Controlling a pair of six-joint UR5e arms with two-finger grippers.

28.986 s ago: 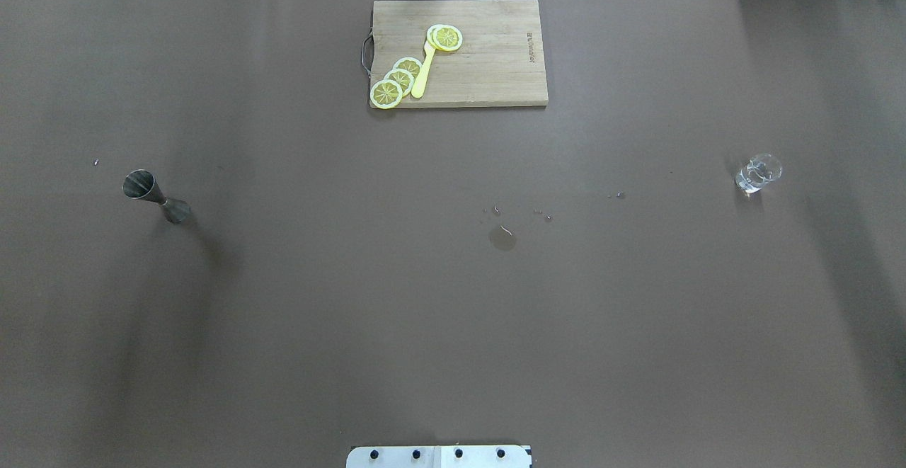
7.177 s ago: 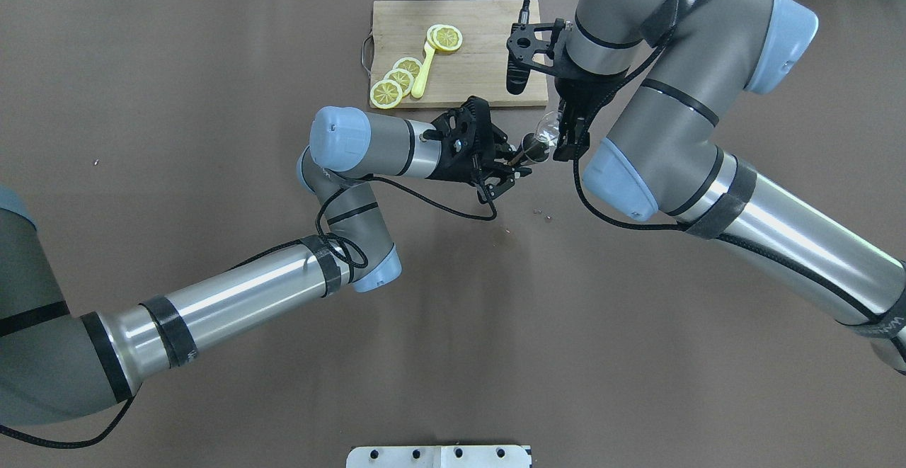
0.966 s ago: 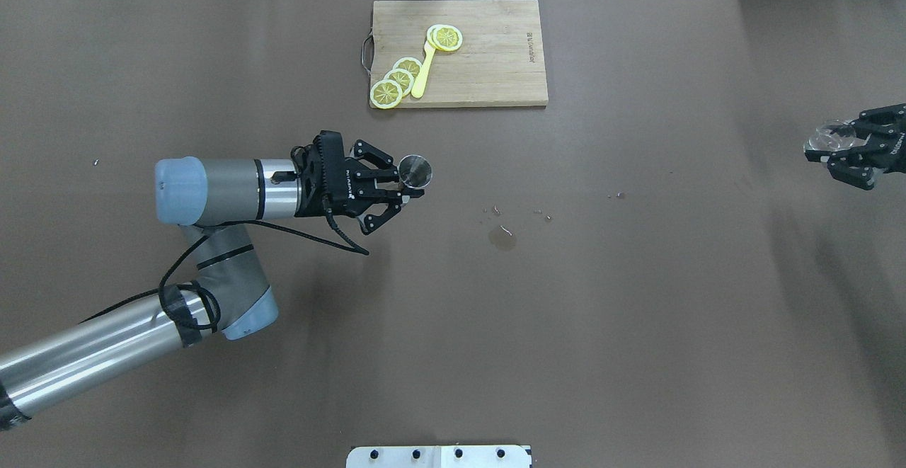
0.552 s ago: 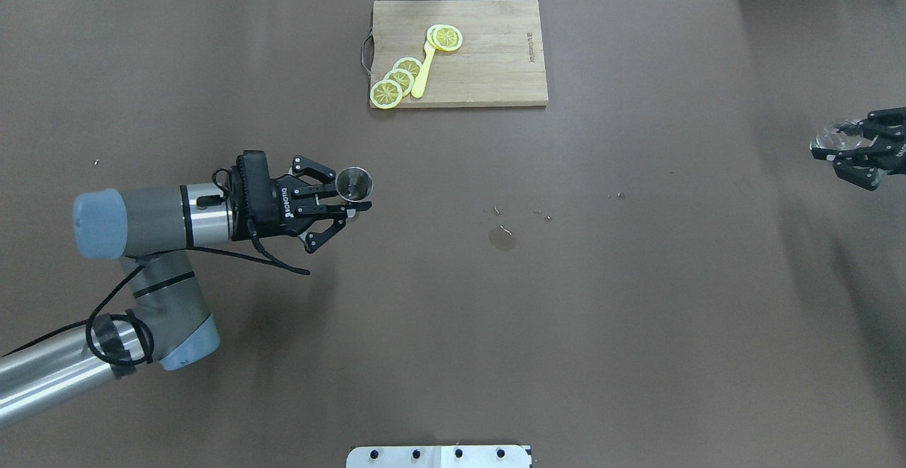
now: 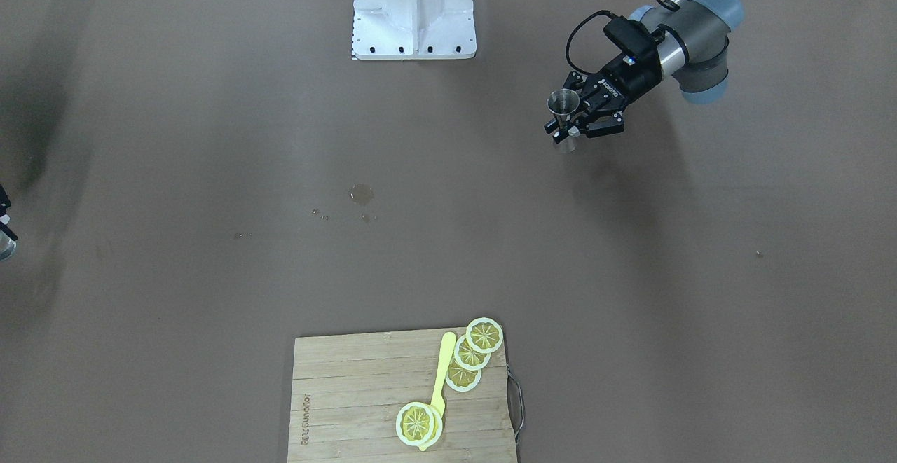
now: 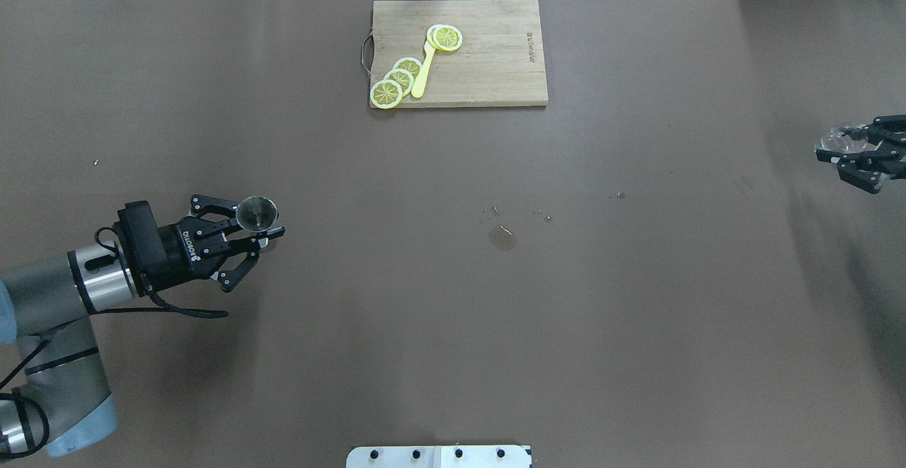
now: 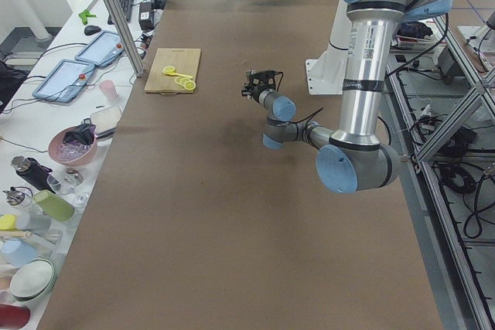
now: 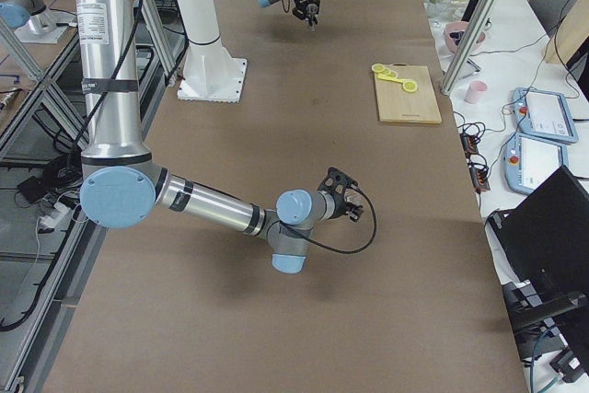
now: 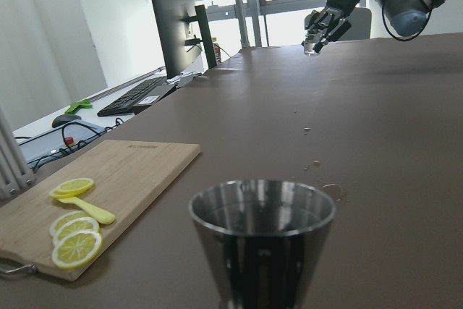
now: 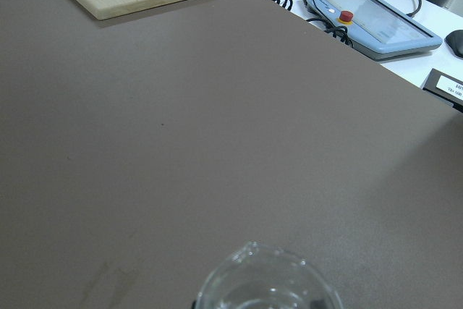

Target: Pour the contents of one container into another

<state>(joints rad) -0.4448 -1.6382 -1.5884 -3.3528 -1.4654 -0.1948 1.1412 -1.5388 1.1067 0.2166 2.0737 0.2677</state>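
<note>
My left hand [image 6: 263, 233]: clamped on the narrow waist of the jigger [image 6: 257, 213], holding it upright.
Jigger: in my grip, over the left part of the bench [image 6: 453, 326].
My right hand [image 6: 847, 157]: closed around the glass [image 6: 838, 141].
Glass: in my grip over the bench's right part, well apart from the jigger.

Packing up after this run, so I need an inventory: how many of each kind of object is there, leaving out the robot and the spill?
jigger: 1
glass: 1
cutting board: 1
lemon slices: 4 plain to see, perhaps 1 more under the far one
yellow stick: 1
Total: 8, or 9
</note>
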